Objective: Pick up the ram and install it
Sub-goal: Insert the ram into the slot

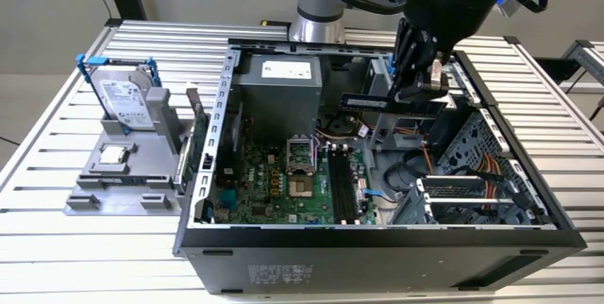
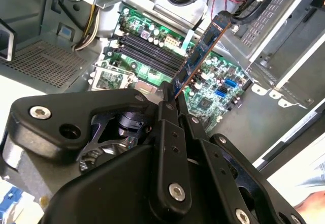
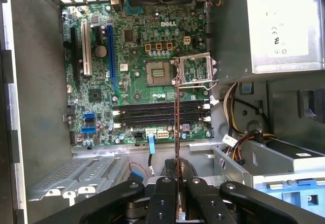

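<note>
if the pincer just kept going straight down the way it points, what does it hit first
Probably the loose cables between the motherboard and the drive cage, not the memory slots. The pincer, shut on the ram, hangs above them; depth is unclear.

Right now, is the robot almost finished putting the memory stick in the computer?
Picking up looks done: the gripper is shut on the ram, held above the open computer case. In hand: in the first wrist view the ram hangs in the air with the motherboard below it. Left: the long black slots look empty, so it isn't plugged in yet.
</note>
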Tool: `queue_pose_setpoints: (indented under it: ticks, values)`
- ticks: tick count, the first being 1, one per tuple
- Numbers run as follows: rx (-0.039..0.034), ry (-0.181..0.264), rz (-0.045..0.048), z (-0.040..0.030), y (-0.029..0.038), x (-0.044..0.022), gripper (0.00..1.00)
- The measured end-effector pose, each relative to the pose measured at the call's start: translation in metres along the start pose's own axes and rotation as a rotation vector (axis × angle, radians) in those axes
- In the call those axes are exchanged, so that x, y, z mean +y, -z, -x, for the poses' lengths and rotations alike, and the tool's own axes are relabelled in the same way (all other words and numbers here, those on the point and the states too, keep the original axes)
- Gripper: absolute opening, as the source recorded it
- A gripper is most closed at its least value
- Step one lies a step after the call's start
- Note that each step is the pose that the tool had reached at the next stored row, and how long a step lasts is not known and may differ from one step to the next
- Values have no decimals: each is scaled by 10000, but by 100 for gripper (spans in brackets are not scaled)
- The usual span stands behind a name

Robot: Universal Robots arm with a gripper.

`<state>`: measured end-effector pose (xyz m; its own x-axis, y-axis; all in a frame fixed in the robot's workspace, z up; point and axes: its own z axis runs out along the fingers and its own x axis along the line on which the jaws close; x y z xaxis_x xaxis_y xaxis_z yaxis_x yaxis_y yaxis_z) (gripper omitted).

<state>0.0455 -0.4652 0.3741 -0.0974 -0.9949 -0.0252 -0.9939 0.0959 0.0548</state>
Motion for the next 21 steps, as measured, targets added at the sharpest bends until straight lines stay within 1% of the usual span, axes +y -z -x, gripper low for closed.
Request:
queue_pose_setpoints:
  ticks: [13,21]
  values:
    - [-1,-23,-1,0,-1,0,0]
    - [-29,-518,-13,0,-2,0,0]
